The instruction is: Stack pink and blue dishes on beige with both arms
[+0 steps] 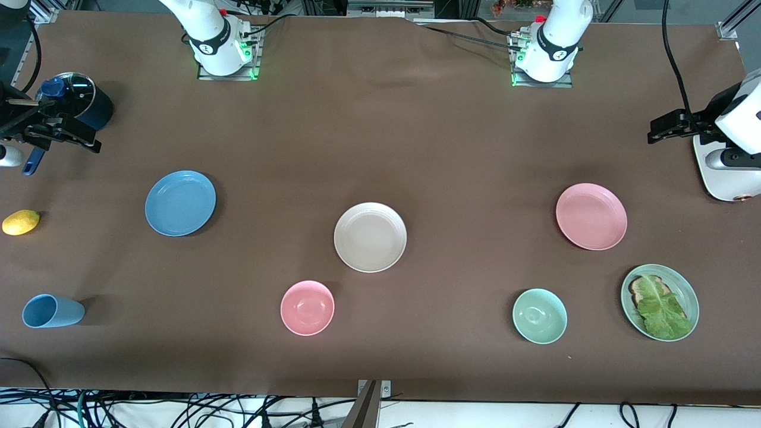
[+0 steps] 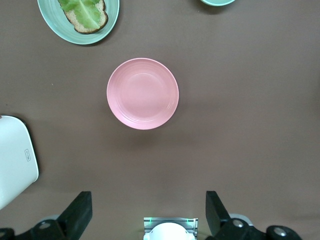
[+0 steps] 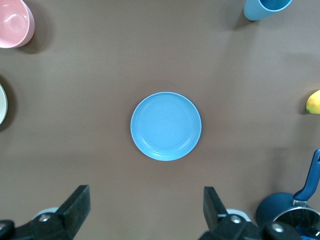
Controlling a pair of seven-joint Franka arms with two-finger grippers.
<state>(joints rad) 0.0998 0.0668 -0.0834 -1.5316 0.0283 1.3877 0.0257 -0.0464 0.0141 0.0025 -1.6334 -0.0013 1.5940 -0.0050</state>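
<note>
Three matte, shallow-rimmed plates lie flat, empty and well apart on the brown table: the beige plate [image 1: 370, 236] at the middle, the blue plate [image 1: 180, 203] toward the right arm's end and the pink plate [image 1: 591, 216] toward the left arm's end. The blue and pink plates sit slightly farther from the front camera than the beige one, none touching anything else.

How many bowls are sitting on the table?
2. The pink bowl lies nearer the front camera than the beige plate; the pale green bowl lies beside the plate with toast and lettuce. None seems hidden.
</note>
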